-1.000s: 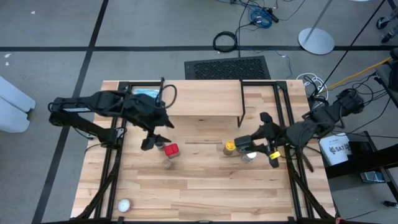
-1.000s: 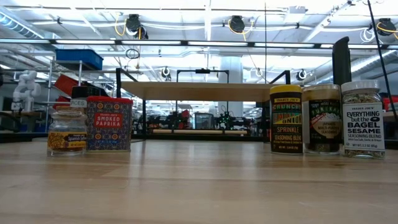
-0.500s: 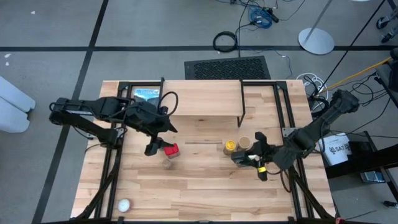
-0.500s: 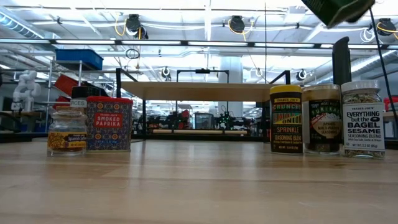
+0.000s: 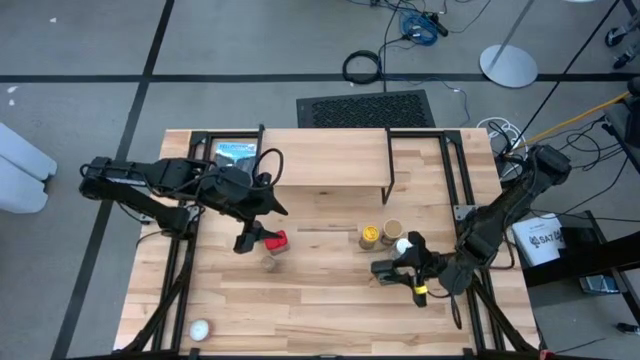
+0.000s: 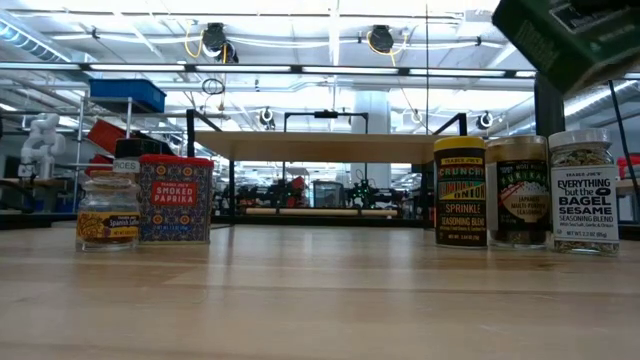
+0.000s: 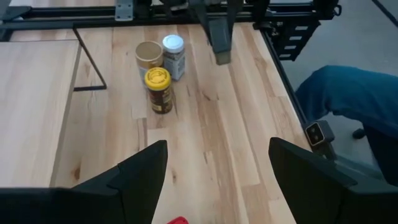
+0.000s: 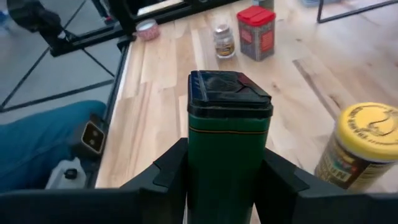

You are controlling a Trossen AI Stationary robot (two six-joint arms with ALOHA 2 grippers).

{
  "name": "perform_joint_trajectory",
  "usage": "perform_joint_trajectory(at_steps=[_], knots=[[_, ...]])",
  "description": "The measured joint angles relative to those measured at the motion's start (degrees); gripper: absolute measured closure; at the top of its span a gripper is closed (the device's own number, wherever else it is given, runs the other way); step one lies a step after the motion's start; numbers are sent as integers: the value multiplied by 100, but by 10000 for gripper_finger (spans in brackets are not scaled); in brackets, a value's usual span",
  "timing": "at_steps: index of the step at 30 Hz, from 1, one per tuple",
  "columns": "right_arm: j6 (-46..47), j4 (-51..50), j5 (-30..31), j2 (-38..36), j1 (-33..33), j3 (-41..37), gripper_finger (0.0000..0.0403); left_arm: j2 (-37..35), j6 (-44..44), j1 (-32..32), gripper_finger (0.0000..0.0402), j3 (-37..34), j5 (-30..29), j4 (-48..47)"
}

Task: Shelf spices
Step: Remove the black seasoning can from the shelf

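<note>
Since a second ago the right pincer (image 5: 385,268) has drawn back from the jar cluster toward the surface's (image 5: 300,300) front edge, lifting the green square tin (image 8: 227,143) clear; in the low view the tin (image 6: 575,40) now hangs tilted above the white-lidded jar (image 6: 584,190). The right pincer pinches the tin's green sides, its long axis running out along the fingers, black lid pointing away from the wrist. The left pincer (image 5: 248,238) hovers spread over the red tin (image 5: 275,241).

The right gripper (image 5: 388,269) reaches out low over the table's front half, its fingers clamped on something. The left gripper (image 5: 250,235) hovers with its fingers spread wide apart.
</note>
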Motion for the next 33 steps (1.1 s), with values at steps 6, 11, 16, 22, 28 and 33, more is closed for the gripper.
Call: perform_joint_trajectory(at_steps=[6,11,16,22,28,33], knots=[[-81,399,328,699,260,0,273,0,-186,-214,111,0,-159,86],[-30,906,665,1239,334,0,273,2,-332,-398,111,0,-364,91],[385,953,666,1714,367,2,273,29,-454,-596,111,0,-631,123],[679,975,671,2017,439,2,273,221,-455,-823,111,0,-778,281],[674,993,650,2055,529,2,273,607,-451,-968,111,0,-864,582],[645,852,643,2055,541,2,273,985,-501,-1033,111,0,-882,711]])
